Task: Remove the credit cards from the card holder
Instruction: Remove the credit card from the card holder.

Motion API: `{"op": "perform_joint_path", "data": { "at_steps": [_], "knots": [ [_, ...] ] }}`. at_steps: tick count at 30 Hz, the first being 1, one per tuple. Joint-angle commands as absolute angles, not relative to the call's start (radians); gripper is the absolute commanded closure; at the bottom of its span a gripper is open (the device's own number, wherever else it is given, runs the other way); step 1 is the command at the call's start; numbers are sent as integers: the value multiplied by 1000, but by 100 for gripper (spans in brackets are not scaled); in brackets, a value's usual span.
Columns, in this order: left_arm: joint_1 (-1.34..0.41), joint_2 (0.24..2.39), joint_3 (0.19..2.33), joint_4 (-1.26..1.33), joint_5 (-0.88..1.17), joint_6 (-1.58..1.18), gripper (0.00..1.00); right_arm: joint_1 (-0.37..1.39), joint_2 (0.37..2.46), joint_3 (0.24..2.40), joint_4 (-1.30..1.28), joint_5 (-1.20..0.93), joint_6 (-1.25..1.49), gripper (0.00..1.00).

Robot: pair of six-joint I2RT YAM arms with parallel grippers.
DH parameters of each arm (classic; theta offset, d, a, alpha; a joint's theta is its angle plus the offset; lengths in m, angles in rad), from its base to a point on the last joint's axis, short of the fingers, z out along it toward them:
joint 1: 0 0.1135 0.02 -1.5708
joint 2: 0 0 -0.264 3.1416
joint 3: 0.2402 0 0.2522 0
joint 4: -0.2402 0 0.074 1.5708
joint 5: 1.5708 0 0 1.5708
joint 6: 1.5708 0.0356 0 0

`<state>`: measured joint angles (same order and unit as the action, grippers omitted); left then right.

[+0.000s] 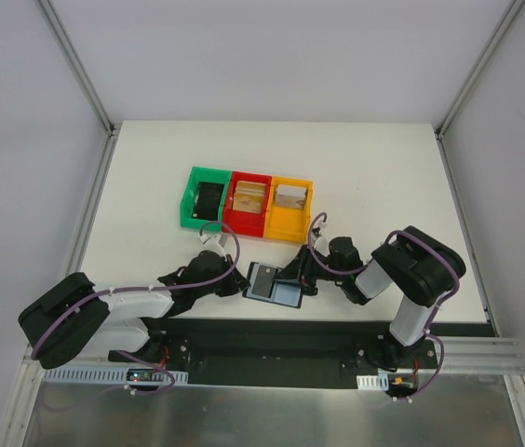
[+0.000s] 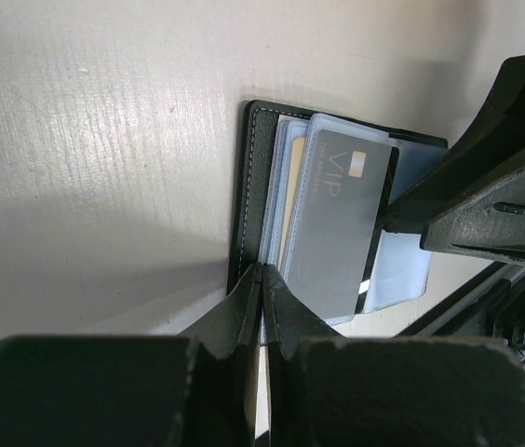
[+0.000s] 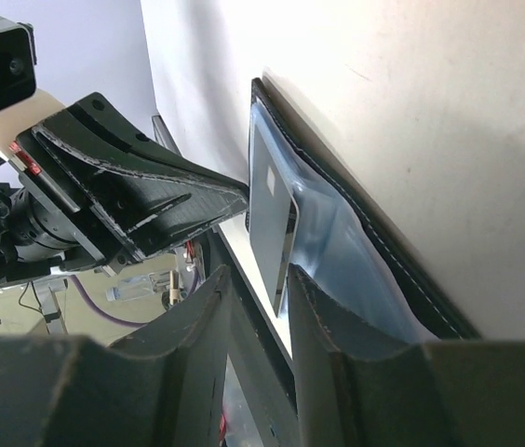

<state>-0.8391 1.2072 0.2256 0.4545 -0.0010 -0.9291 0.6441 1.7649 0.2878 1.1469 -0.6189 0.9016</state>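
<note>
Black and stitched, the card holder [image 1: 286, 294] lies open near the table's near edge, between both arms. The left gripper [image 2: 261, 277], its fingers pressed together, rests its tips on the holder's border, apparently pinning it. The right gripper [image 3: 258, 289] stands slightly apart astride the end of a grey VIP card [image 2: 337, 214] poking from a clear sleeve [image 3: 337, 251]. Closing there may pinch sleeve and card together, and a pull could drag the holder if the pin slips. A tan card [image 2: 292, 200] sits behind. Beyond are a green bin [image 1: 188, 200], a red bin [image 1: 232, 203] and an orange bin [image 1: 308, 207] on the matte white table [image 1: 383, 177], enclosed by pale panels [image 1: 20, 140] and aluminium posts [image 1: 76, 65].
</note>
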Motion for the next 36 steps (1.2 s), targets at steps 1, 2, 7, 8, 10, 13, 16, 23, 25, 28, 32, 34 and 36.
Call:
{"op": "perform_joint_path", "data": {
  "at_steps": [1, 2, 7, 8, 10, 13, 16, 23, 25, 28, 32, 34, 36],
  "knots": [
    [-854, 1241, 230, 462, 25, -934, 100, 660, 1784, 325, 1192, -641, 907, 67],
    [-853, 1241, 230, 465, 26, -936, 100, 660, 1786, 328, 1192, -643, 908, 67],
    [-854, 1243, 227, 469, 25, -940, 100, 663, 1790, 331, 1190, -640, 910, 67],
    [-854, 1243, 227, 469, 25, -940, 100, 661, 1792, 328, 1190, -638, 910, 67],
    [-854, 1243, 224, 469, 25, -940, 100, 661, 1793, 325, 1187, -637, 907, 67],
    [-854, 1238, 219, 469, 21, -940, 100, 663, 1801, 315, 1186, -638, 905, 67],
    [-854, 1233, 215, 469, 17, -943, 100, 663, 1807, 304, 1186, -638, 897, 67],
    [-854, 1236, 218, 471, 20, -943, 100, 675, 1806, 310, 1196, -635, 903, 67],
    [-854, 1241, 219, 472, 23, -945, 100, 676, 1804, 316, 1204, -634, 910, 67],
    [-856, 1246, 221, 476, 25, -945, 100, 680, 1801, 325, 1212, -630, 916, 68],
    [-862, 1258, 224, 482, 26, -948, 100, 680, 1802, 334, 1223, -626, 925, 71],
    [-865, 1264, 224, 486, 29, -950, 100, 680, 1802, 336, 1223, -626, 928, 73],
    [-867, 1269, 225, 488, 29, -950, 100, 680, 1804, 336, 1223, -624, 928, 77]
  ]
}}
